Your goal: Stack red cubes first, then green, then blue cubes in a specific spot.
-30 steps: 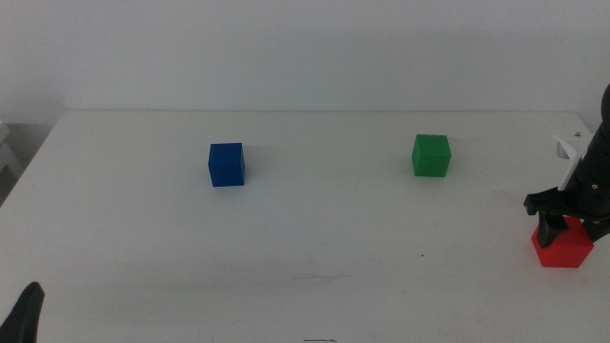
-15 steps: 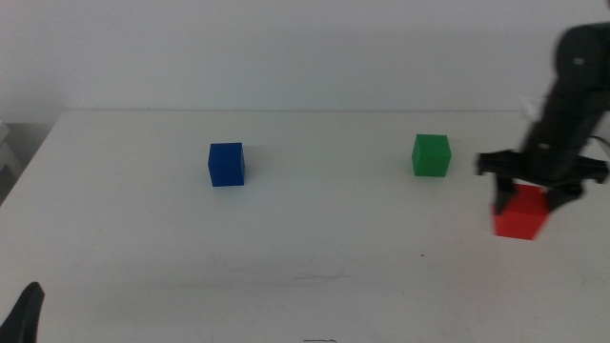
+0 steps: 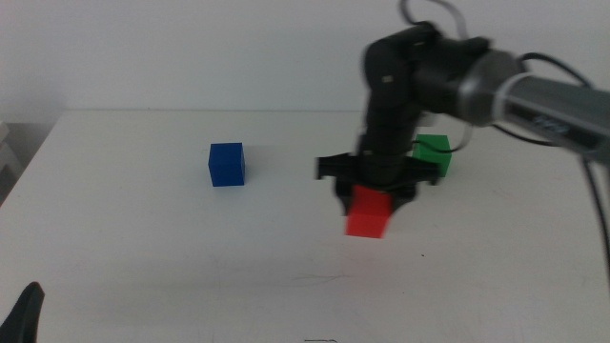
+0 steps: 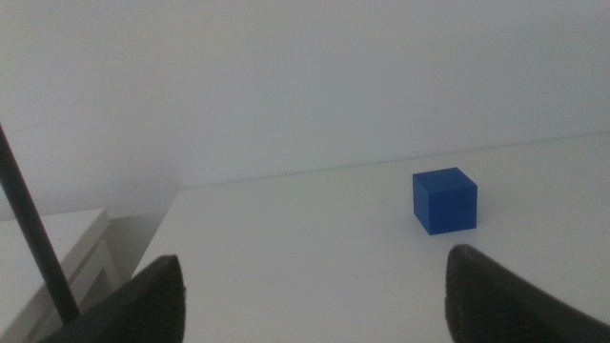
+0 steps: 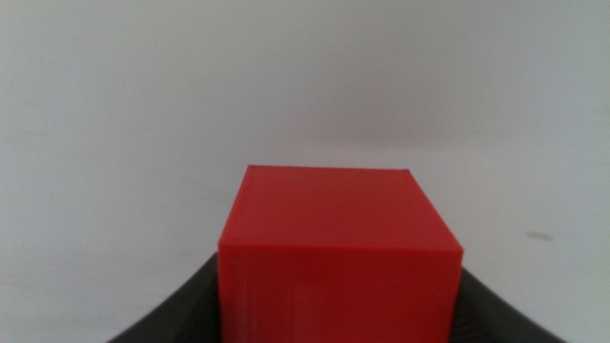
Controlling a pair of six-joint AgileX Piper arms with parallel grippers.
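My right gripper [image 3: 372, 198] is shut on the red cube [image 3: 368, 213] and holds it above the white table [image 3: 143, 248] near the middle. In the right wrist view the red cube [image 5: 338, 252] fills the space between the jaws. The green cube [image 3: 435, 152] stands behind the right arm, partly hidden by it. The blue cube [image 3: 226, 164] stands at the left middle of the table, and it also shows in the left wrist view [image 4: 444, 200]. My left gripper [image 3: 24, 314] waits at the bottom left corner with its jaws wide apart and empty.
The right arm [image 3: 496, 86] reaches in from the right across the table's back half. A white wall runs behind the table's far edge.
My right gripper has lifted the red cube from the far right of the table and carried it left, past the green cube, to near the middle. The left arm has not moved.
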